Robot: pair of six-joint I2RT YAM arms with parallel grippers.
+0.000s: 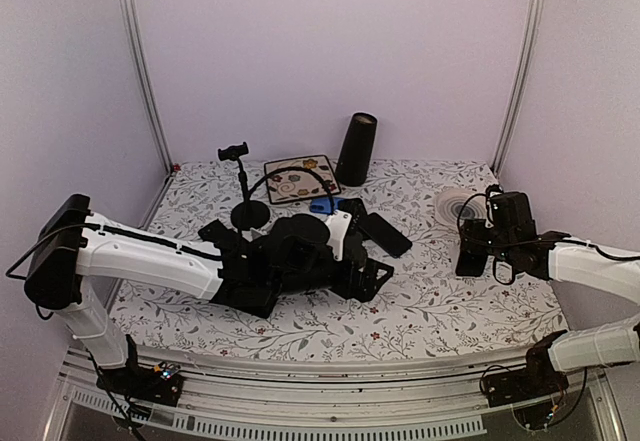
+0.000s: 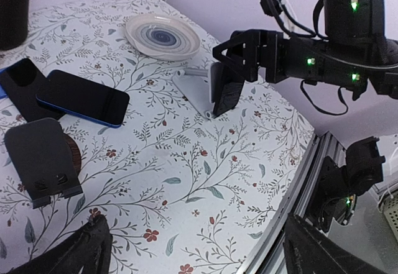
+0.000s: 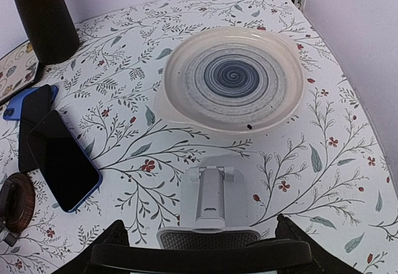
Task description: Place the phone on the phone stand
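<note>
At the left of the table (image 1: 440, 306) the left arm reaches in towards the middle. The left gripper (image 2: 198, 237) is released, its jaws spread wide with nothing between them, hovering well above the flowered cloth. Behind it, towards the far edge, we see a clamp holder (image 1: 240, 176) on a bent stalk, a patterned tray (image 1: 297, 178) and a dark cylinder (image 1: 356, 148).

Just right of the left gripper lies the phone (image 2: 84, 97), flat and screen up near the middle of the table, not yet on any stand. A second phone (image 2: 25, 84) lies touching it on the far side. A black wedge stand (image 2: 40, 159) sits just beside them.

We judge the phone to be a stiff, fairly light slab with a slick glass face that would mark or crack if knocked. Because it lies flat, little edge is offered. We would take it across its narrow width, fingers on the two long edges near the middle, and grip firmly enough that it does not slide.

Further right, a swirl-patterned plate (image 3: 233, 78) rests near the far right corner. Just in front of it stands the white phone stand (image 3: 211, 193), well apart from the phone. The right gripper (image 3: 202, 230) straddles the stand's upper plate. We cannot tell whether its jaws are clamped on the stand or merely set either side of it.
</note>
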